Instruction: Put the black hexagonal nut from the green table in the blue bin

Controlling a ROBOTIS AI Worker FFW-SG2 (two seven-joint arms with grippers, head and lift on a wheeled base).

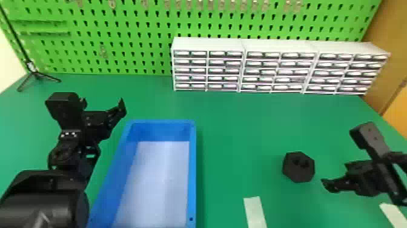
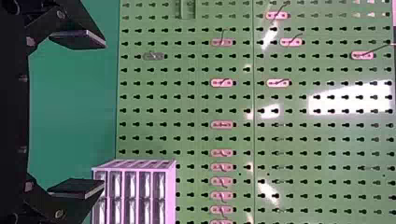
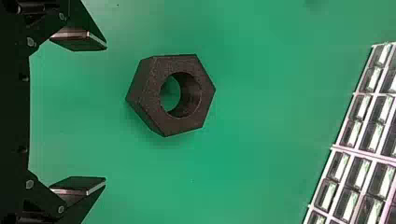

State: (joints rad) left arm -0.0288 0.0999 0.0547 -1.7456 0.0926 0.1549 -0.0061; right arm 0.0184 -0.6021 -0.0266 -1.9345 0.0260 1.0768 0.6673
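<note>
On green table (image 1: 236,127); hexagonal nut (image 1: 292,174); right tool (image 1: 336,174) near, left tool (image 1: 103,104) apart; both wide open (empty)

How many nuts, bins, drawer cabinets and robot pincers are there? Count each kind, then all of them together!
Black nut: 1
Blue bin: 1
White drawer cabinets: 3
Pincers, left pincer and right pincer: 2
Total: 7
</note>
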